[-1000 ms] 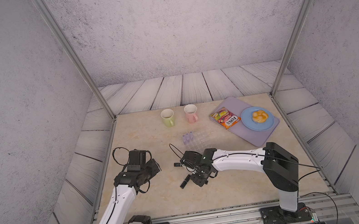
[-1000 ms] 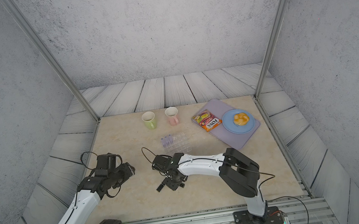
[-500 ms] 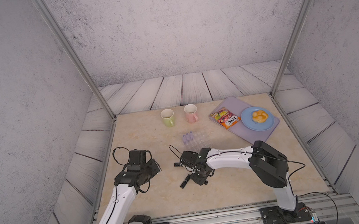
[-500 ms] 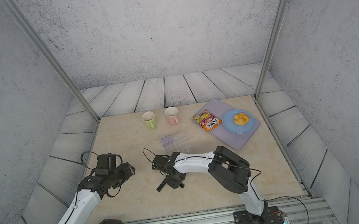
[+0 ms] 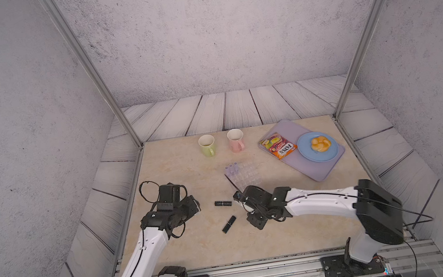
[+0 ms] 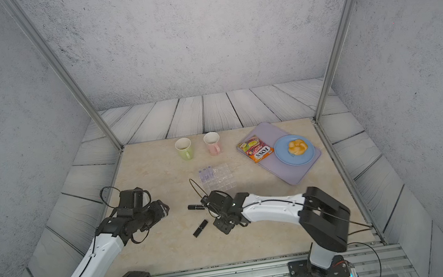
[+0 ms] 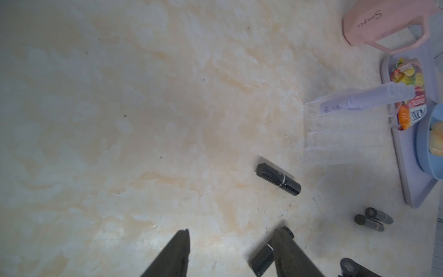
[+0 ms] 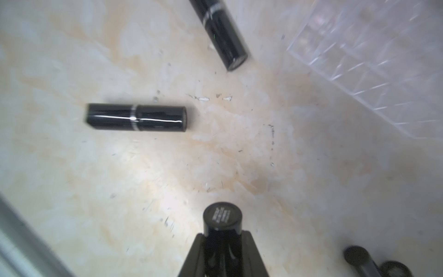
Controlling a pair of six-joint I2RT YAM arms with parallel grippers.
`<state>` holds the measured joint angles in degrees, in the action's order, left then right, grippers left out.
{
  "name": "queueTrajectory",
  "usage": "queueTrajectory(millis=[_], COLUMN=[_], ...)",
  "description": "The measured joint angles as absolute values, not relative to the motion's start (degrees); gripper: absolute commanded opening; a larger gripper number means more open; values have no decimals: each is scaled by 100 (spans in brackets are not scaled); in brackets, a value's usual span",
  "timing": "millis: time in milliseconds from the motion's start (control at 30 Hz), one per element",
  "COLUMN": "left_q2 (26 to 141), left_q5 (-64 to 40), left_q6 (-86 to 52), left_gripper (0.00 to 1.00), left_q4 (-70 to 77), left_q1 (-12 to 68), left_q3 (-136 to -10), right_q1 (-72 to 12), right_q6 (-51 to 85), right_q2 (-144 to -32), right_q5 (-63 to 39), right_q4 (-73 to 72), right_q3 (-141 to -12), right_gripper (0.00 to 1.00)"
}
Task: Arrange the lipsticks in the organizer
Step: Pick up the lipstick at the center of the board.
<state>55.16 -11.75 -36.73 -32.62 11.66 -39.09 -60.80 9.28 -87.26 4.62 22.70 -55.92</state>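
Observation:
My right gripper is shut on a black lipstick, whose round end faces the camera. In both top views this gripper is low over the table, just in front of the clear organizer. Lilac lipsticks stand in the organizer's far left cells. Two black lipsticks lie loose on the table, left of the right gripper. Two more black lipsticks lie side by side in the left wrist view. My left gripper is open and holds nothing.
A green mug and a pink mug stand at the back. A lilac tray at the back right carries a snack packet and a blue plate of food. A metal rail runs along the front edge.
The right jaws have shut on a black lipstick, and the right arm's elbow has swung to the right. The left arm has stayed still.

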Motion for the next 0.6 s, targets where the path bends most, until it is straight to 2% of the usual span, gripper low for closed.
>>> queueTrajectory(millis=[100,167,400,600], left_q2=[5636,5712,5478,5135], left_q5=[-1575,-1741,-2193,-2659], left_q6=[-3487,-3343,-2928,-2816], left_gripper=[61,61,62,61], left_q4=[-3094,-3002,-2318,-1592], left_q1=[1219,1369,2189,2510], left_q3=[-4058,-4178,-4180,-3785], right_q1=[-6077,-6080,-6077,-6077], right_q6=[493,174,-770,-1149], right_q2=[-7498,-7072,-6477,-5916], right_q5=[307,198,-202,-534], right_q4=[930,128,-1918,-2530], right_q3=[-4696,-4294,-3293,-2985], right_gripper=[14,13,0,0])
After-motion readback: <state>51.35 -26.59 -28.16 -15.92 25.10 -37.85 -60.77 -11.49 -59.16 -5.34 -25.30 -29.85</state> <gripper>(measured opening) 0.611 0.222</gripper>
